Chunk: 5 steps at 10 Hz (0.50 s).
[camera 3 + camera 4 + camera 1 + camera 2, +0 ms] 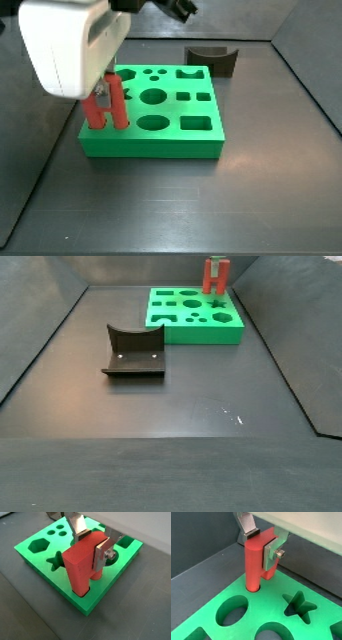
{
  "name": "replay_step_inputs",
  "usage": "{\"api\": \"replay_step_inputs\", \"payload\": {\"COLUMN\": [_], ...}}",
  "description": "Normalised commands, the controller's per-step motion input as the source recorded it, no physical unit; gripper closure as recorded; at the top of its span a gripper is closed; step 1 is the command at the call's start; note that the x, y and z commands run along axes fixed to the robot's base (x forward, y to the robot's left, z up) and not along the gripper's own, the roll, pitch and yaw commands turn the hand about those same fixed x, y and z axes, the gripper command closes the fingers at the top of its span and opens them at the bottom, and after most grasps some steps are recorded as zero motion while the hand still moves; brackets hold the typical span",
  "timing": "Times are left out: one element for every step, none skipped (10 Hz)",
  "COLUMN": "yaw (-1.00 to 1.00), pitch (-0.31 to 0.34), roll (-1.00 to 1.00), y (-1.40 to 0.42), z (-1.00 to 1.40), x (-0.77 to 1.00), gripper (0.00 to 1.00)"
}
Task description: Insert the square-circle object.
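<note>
gripper [91, 543] clamped on the square-circle object [81, 566], long axis upright, legs pointing down, their ends in holes at the edge of the green block [37, 559].

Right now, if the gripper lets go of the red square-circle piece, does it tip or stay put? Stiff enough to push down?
The red square-circle piece looks like solid, rigid plastic, so it should probably take a downward push without flexing. Held by the gripper, it stands tall and narrow with its legs at the green block; in a wrist view one leg seems entered in a hole. Released now, it may stay upright, but could lean if seated shallowly.
</note>
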Motion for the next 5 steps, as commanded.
{"api": "replay_step_inputs", "payload": {"yaw": [0.13,0.05,0.01,0.0,0.0], "pitch": [-0.029,-0.003,-0.001,0.0,0.0], "roll": [0.13,0.16,0.17,0.19,0.18], "y": [0.03,0.04,0.03,0.03,0.01], "z": [-0.44,-0.42,-0.42,-0.41,-0.41], "x": [0.0,0.0,0.0,0.0,0.0], "gripper": [1.0,1.0,1.0,1.0,1.0]}}
